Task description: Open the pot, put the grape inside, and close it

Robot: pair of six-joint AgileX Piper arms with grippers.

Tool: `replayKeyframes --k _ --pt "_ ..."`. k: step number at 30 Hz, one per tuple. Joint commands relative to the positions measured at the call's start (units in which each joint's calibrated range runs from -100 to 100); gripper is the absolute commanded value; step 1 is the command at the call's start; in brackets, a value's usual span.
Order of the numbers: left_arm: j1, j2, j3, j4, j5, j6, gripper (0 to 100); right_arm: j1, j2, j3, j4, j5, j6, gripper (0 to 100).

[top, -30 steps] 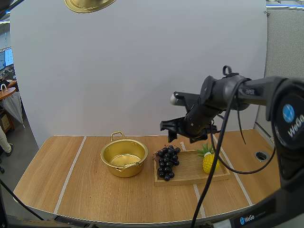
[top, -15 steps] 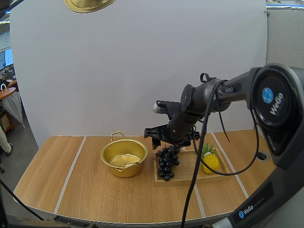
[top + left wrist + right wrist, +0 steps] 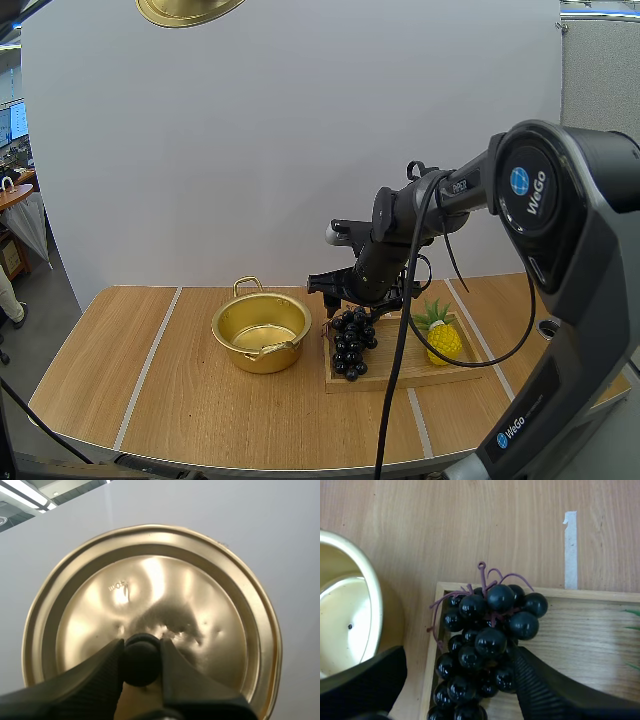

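Wooden table (image 3: 200,410), near corners rounded, crossed front to back by white tape strips (image 3: 148,368). Two things stand directly on it: an open golden pot (image 3: 261,335) near the centre, and a wooden tray (image 3: 400,372) at the pot's 3 o'clock, just beside it, with bare tabletop showing between them.

big plain white board (image 3: 300,150) stands behind a light wooden table (image 3: 200,400). the table has a few white tape strips (image 3: 150,365) running front to back and a round cable hole (image 3: 549,327) near its right edge. there's a grey partition wall (image 3: 600,120) off to the right. over on the left there's grey floor (image 3: 45,290) and a curved wooden desk (image 3: 12,195) further back.
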Motion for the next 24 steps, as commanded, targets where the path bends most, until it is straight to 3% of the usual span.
replayKeyframes --k 1,24 --pt "-0.17 -0.40 -0.43 0.52 -2.56 -0.11 0 0.06 0.98 -0.47 -0.96 -1.94 0.30 100" --pt "-0.17 -0.40 -0.43 0.52 -2.56 -0.11 0 0.06 12.35 -0.47 -3.44 -8.82 0.55 100"
